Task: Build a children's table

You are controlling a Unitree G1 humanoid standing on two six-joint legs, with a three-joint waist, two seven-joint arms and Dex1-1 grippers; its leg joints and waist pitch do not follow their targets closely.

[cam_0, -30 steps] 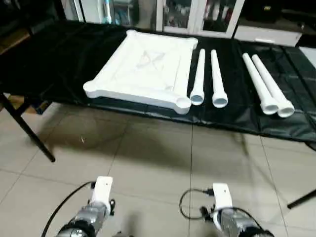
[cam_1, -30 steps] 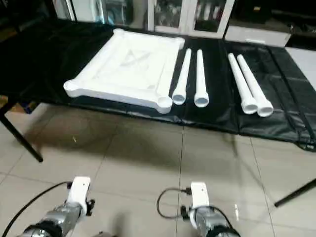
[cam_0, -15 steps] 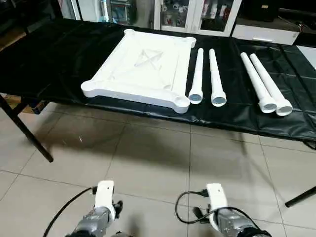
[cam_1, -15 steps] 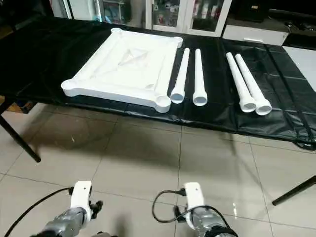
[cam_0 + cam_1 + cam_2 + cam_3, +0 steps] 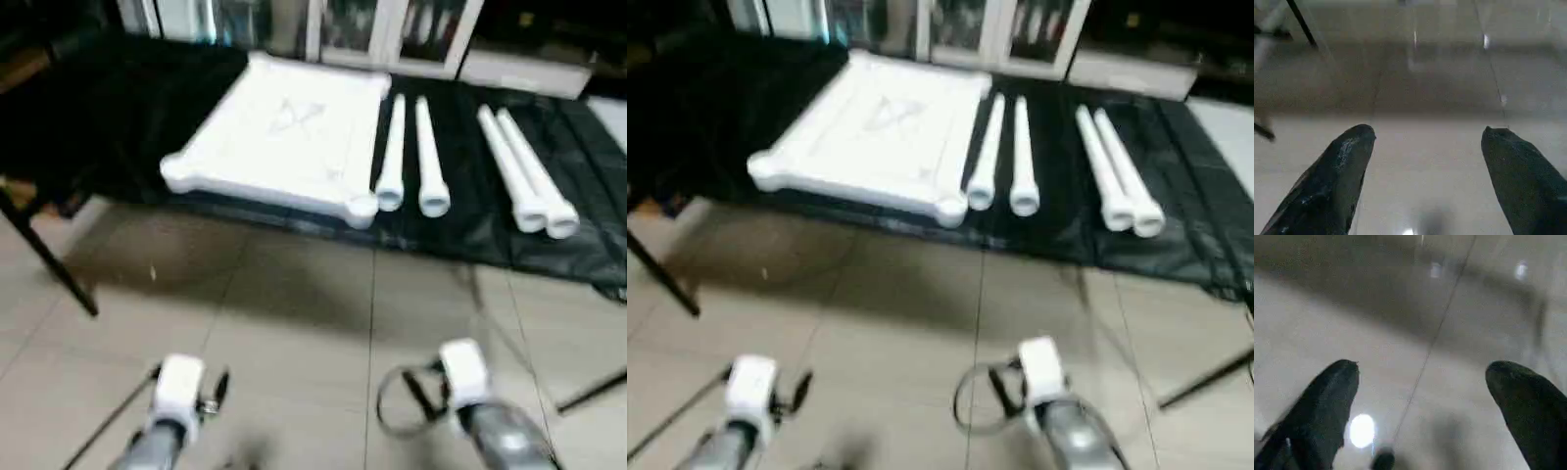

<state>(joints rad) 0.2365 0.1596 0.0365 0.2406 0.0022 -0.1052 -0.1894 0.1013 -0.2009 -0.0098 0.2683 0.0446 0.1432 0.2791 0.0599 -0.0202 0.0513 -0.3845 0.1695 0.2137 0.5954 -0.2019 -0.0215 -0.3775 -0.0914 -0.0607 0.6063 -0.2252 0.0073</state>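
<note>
The children's table lies in parts on a black-draped work table [image 5: 127, 108]. Its white rectangular top [image 5: 279, 137] rests underside up, round sockets at the corners. To its right lie two white legs [image 5: 392, 152] [image 5: 428, 157] side by side, and further right another pair [image 5: 507, 168] [image 5: 537, 171]. Both arms hang low over the floor, well short of the work table. In the left wrist view my left gripper [image 5: 1425, 142] stands open over bare tiles. In the right wrist view my right gripper [image 5: 1422, 377] is open too, with nothing between its fingers.
Beige floor tiles [image 5: 294, 323] stretch between me and the work table. Its black legs slant down at the left [image 5: 49, 264] and at the right [image 5: 593, 392]. Glass-fronted cabinets [image 5: 382, 24] stand behind it. Black cables loop from my wrists [image 5: 411, 401].
Both wrists have shifted in the head views, the left one further left and the right one further right. The whole picture has tilted slightly, so the camera moved.
</note>
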